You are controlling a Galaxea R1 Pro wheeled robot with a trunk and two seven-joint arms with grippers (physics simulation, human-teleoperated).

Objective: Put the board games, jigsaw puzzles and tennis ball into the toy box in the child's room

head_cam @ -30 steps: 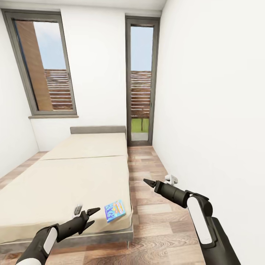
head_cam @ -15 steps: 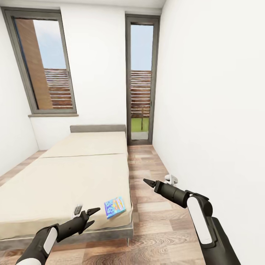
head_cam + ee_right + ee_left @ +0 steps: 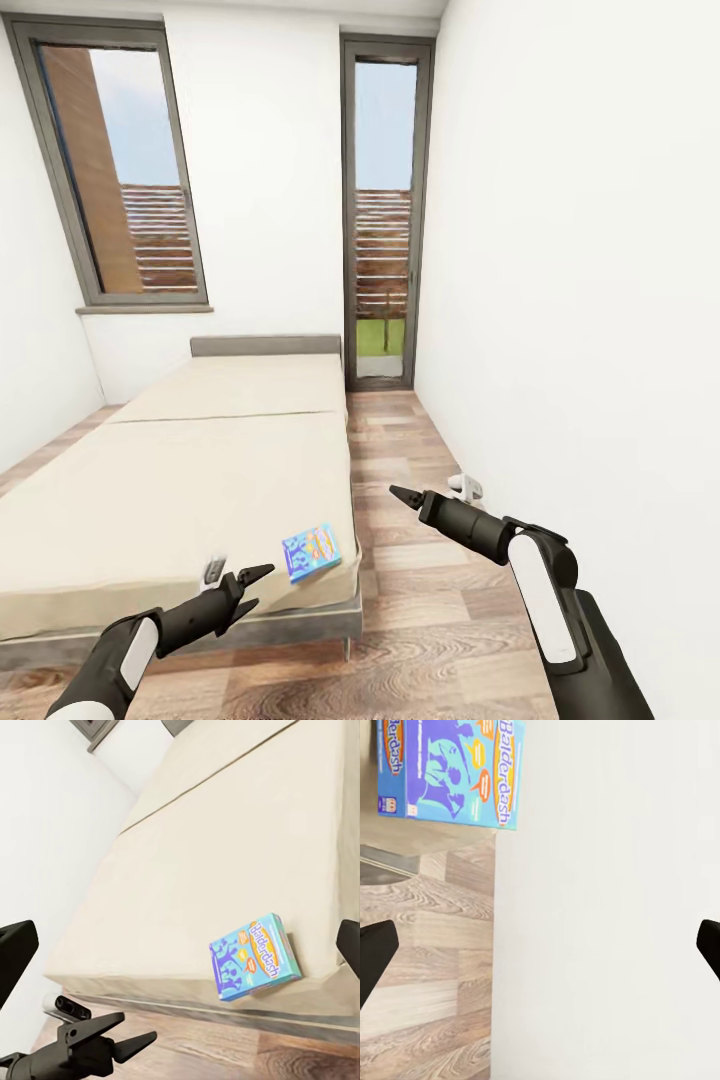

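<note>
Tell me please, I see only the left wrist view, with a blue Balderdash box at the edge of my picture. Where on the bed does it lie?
Observer: The blue board game lies flat on the near corner of the bed, on the side next to the strip of wood floor.
Operator: Is my left gripper touching it?
Observer: No. In the head view the left gripper hangs open at the mattress's near edge, beside the box and apart from it.
Operator: And the right one?
Observer: The right gripper is open and holds nothing. It shows against the floor between the bed and the wall.
</note>
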